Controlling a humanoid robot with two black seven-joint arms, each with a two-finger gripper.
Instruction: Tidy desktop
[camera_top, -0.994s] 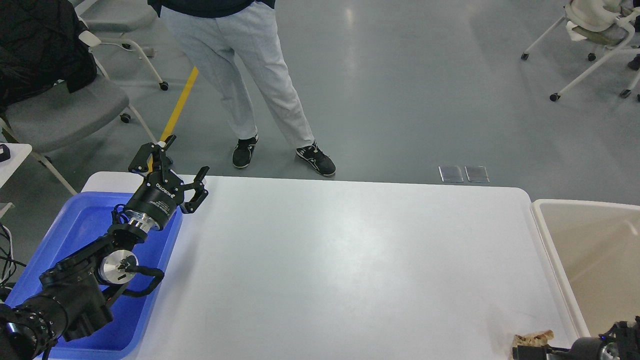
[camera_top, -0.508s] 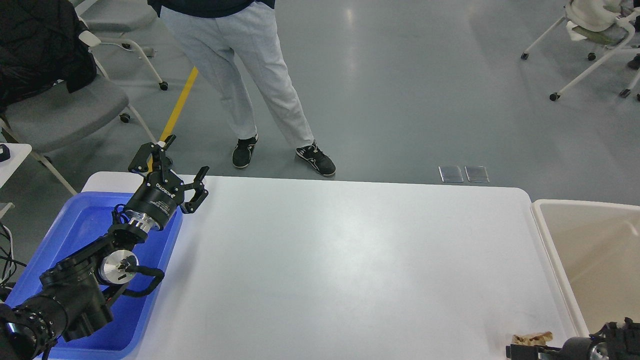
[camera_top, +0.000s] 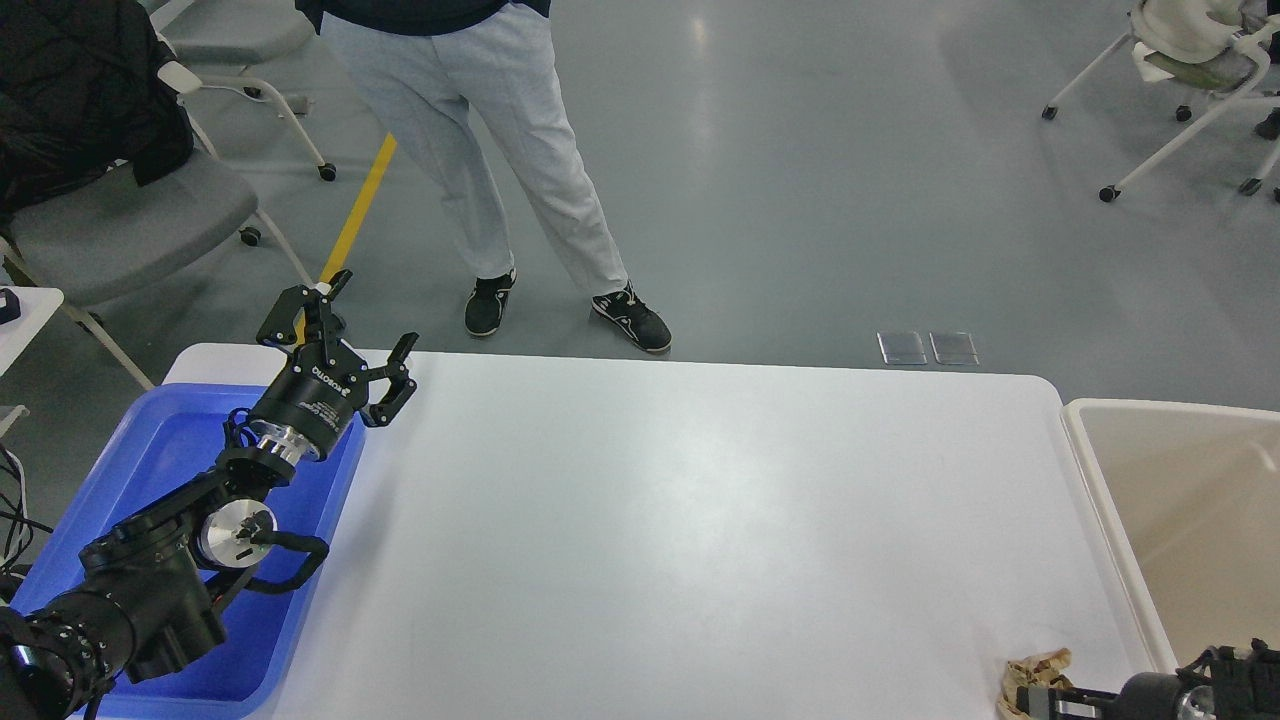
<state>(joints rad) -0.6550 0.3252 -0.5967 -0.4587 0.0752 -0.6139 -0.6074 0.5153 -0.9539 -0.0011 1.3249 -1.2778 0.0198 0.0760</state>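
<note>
Our right gripper (camera_top: 1030, 697) seems clamped on the scrap (camera_top: 1030, 670) at the desktop's (camera_top: 680, 520) near right corner, left gripper (camera_top: 345, 325) spread over the tray (camera_top: 150, 460); next we judge lifting it toward the bin (camera_top: 1100, 480)

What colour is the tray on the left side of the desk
The tray is blue, seen clearly in the head view, under the left arm.

White table (camera_top: 660, 530) with rounded corners, smooth top, glare patch near centre. Blue tray (camera_top: 150, 450) sits over its edge at 9 o'clock. Beige bin (camera_top: 1180, 500) stands just beside the edge at 3 o'clock. Small crumpled tan scrap (camera_top: 1030, 668) lies on the surface at 5 o'clock, close to the near edge.
</note>
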